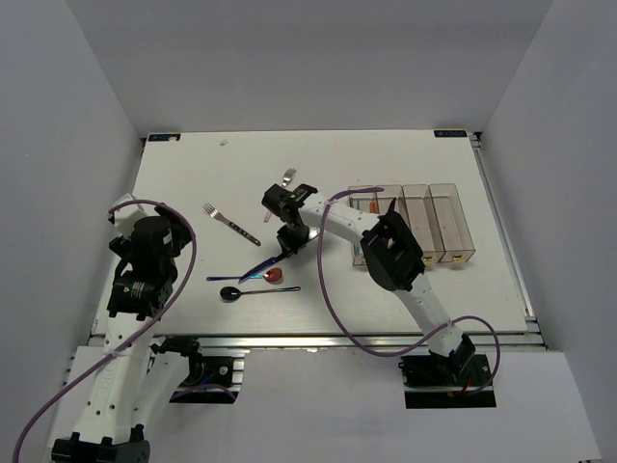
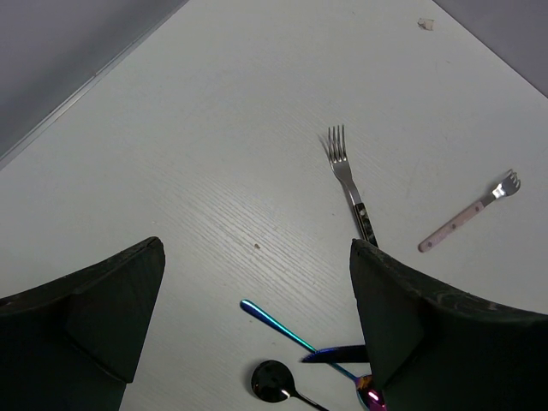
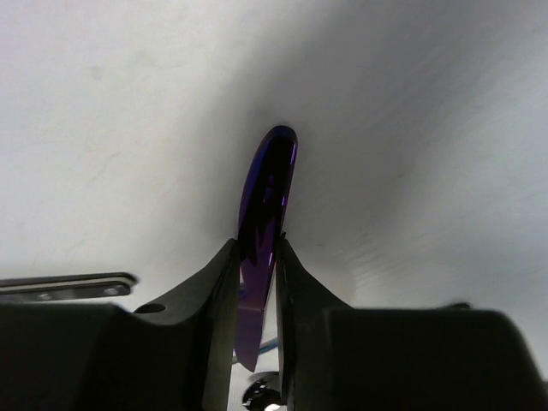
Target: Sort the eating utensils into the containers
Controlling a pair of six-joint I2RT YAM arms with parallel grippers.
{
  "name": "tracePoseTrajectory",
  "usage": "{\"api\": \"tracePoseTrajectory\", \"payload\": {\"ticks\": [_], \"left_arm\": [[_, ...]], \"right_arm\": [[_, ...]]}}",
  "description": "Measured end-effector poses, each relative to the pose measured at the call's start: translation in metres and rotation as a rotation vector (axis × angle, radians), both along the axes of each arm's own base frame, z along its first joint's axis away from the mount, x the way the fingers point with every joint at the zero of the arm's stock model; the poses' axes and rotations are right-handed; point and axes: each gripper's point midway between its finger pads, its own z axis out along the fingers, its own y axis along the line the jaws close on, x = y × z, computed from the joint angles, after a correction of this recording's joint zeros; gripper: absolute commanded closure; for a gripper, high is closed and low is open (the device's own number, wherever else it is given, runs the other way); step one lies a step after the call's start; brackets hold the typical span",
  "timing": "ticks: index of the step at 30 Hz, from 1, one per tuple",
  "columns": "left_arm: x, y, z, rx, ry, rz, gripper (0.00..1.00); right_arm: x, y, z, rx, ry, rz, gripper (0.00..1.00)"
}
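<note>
Knife (image 3: 267,197): glossy metal, iridescent purple-blue finish. Fork (image 2: 342,167): polished silver metal; spoon (image 2: 272,381): shiny black bowl. Table (image 2: 214,128): matt white, faint wood-grain texture; bins (image 1: 453,227): clear, smooth plastic.

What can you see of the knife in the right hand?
The knife is slim and glossy, purple-blue like tinted metal, with a rounded end. The right hand pinches it edge-on between both fingers, the rounded end sticking out beyond them over the white table. I cannot tell whether that end touches the table.
</note>
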Motion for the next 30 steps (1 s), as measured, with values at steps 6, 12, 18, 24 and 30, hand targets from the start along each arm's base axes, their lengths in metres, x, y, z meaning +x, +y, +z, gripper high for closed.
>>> {"api": "tracePoseTrajectory", "payload": {"ticks": [6,12,18,24,30], "left_arm": [[0.0,0.0,0.0,0.002,-0.001,0.001,0.02],[0.0,-0.001,0.0,0.002,-0.001,-0.002,0.02],[0.0,0.0,0.0,0.003,-0.001,0.0,0.02],[0.0,0.0,0.0,0.004,-0.001,0.001,0.02],[0.0,0.0,0.0,0.004,0.0,0.001,0.02]], "right_arm": [[0.032,0.028,0.005,0.112,-0.147,-0.005,1.0],[0.051,0.039,0.009,0.169,-0.236,-0.008,1.0],[0.048,0.023,0.011,0.159,-0.265,-0.008,1.0],[0.045,0.006,0.032,0.164,-0.316,0.0,1.0],[0.053,-0.005,0.09,0.212,-0.439,0.029,1.0]]}}
